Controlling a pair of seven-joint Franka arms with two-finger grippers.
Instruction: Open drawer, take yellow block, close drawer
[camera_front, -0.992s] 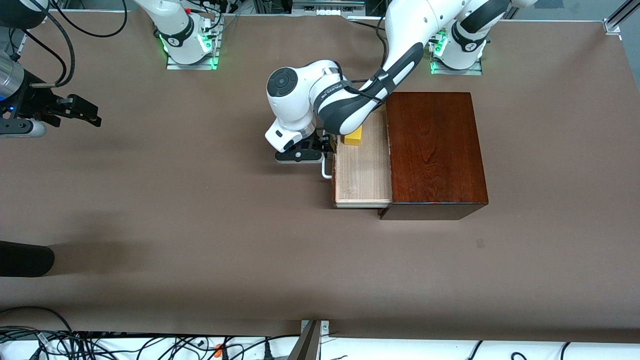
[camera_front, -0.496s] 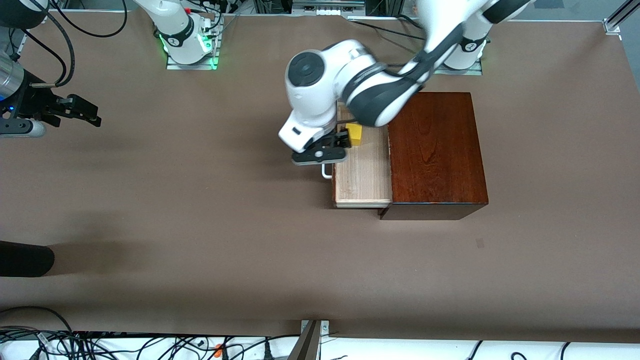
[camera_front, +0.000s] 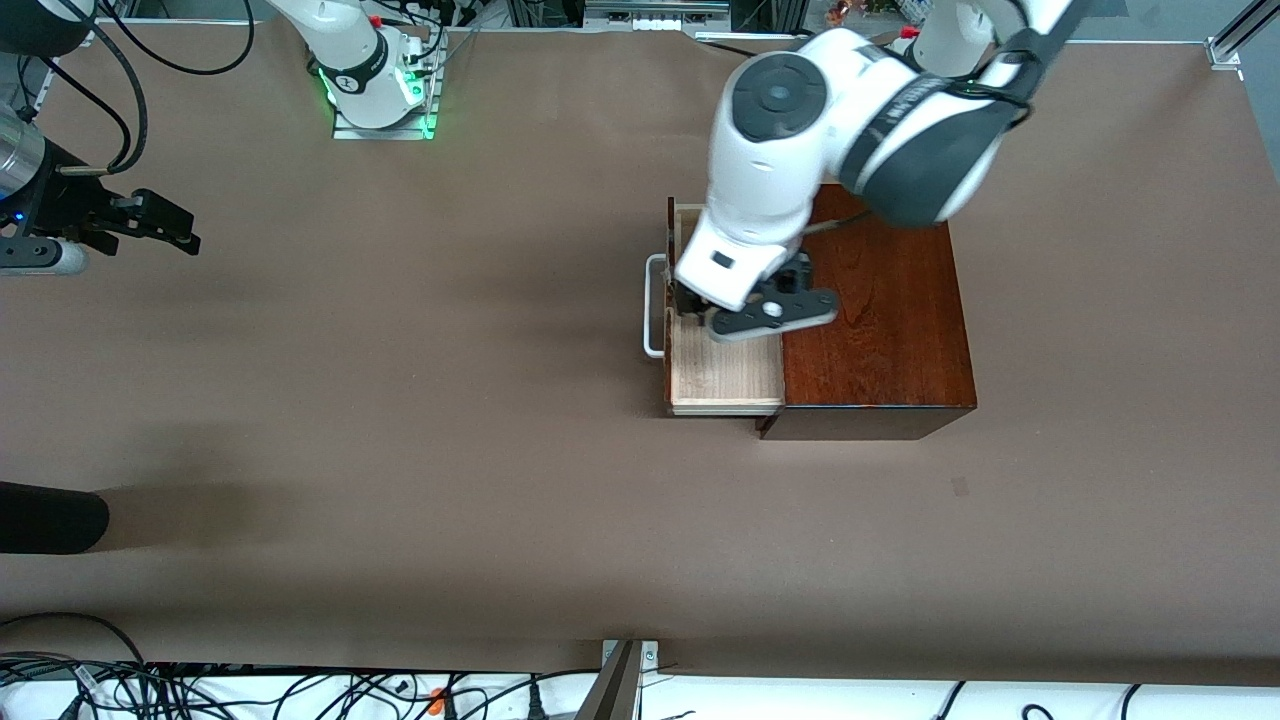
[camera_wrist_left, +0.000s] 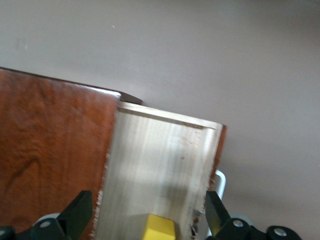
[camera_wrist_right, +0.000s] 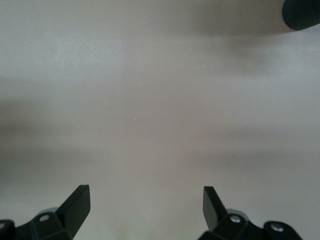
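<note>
Hiding the yellow block (camera_wrist_left: 161, 227) in front view, left gripper (camera_wrist_left: 145, 220) jaws wide over drawer (camera_wrist_left: 160, 165), right gripper (camera_wrist_right: 146, 207) jaws wide, waiting.

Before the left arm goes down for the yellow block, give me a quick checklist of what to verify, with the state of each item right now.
1. Drawer pulled out of the box: ok.
2. Yellow block inside the drawer, seen in the left wrist view: ok.
3. Left tool open, fingers wider apart than the block: ok.
4. Left tool over the open drawer: ok.
5. Block centred between the fingers: cannot tell, only its edge shows.
6. Right tool open, waiting over bare table at the right arm's end: ok.
</note>
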